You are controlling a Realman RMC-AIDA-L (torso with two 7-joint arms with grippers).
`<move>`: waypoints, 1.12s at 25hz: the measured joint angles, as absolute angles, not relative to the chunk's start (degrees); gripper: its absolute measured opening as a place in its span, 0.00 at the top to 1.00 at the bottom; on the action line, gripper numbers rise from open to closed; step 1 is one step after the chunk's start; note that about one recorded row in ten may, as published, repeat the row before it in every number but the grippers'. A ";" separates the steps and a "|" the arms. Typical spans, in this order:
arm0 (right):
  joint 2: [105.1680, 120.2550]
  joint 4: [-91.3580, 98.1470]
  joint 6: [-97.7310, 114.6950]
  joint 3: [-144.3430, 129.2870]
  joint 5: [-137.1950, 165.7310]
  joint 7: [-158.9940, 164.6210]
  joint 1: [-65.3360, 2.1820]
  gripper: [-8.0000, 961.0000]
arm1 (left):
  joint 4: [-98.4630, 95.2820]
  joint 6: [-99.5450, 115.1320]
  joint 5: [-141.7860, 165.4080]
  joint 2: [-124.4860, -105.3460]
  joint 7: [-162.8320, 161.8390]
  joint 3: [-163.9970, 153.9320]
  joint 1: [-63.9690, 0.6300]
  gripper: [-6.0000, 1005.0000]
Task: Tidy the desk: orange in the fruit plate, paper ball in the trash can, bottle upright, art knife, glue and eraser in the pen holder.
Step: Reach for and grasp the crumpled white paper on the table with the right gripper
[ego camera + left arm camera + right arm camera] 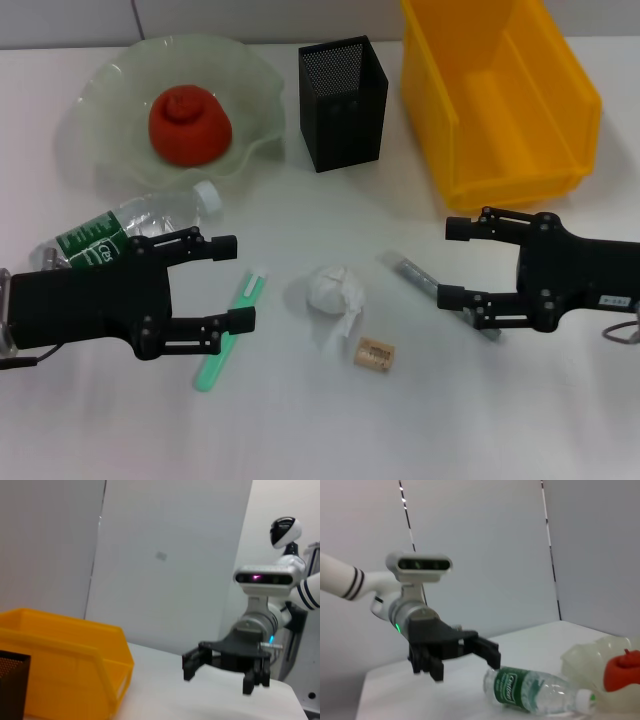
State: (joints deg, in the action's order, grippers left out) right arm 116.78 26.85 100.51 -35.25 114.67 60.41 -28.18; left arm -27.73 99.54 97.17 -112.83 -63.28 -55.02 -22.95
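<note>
On the white tabletop [300, 430], the orange [190, 123] already sits in the fruit plate [110, 80] at the upper left of the head view, while the black mesh pen holder [343, 102] stands upright at upper centre and the yellow trash can [495, 95] fills the upper right, just beside it. The bottle [130, 228] lies on its side below the plate, its white cap pointing toward the plate's rim and its lower end hidden behind the left hand [232, 283]. That hand hovers at the lower left with its fingers spread wide, holding nothing; its lower finger crosses over a green art knife [232, 327] that lies slanted on the tabletop. The paper ball [333, 292] sits in the centre of the frame, between the two hands, and the small tan eraser [375, 353] lies just below and right of it, apart from it. A grey stick, likely the glue [412, 270], lies slanted right of the paper ball, its far end running under the right hand [452, 262]. That hand hangs at the right, below the trash can, fingers wide apart and empty. The right wrist view shows the bottle lying flat near the plate with the left hand above and to the left of it.
</note>
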 joint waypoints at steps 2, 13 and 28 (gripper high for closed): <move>116.67 29.23 103.06 -35.15 114.64 63.64 -28.36 0.21 | -27.69 99.51 97.76 -112.92 -63.27 -54.92 -23.16 0.15; 115.22 54.67 110.95 -40.20 118.46 97.70 -34.70 0.21 | -27.74 98.29 99.28 -113.77 -62.13 -55.16 -23.80 0.15; 117.48 55.53 98.09 -58.24 132.94 105.75 -47.13 0.22 | -27.74 95.68 101.38 -114.07 -63.21 -54.68 -24.78 0.15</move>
State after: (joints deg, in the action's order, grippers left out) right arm 117.48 55.53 98.09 -58.24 132.94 105.75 -47.13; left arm -27.74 95.68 101.38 -114.07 -63.21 -54.68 -24.78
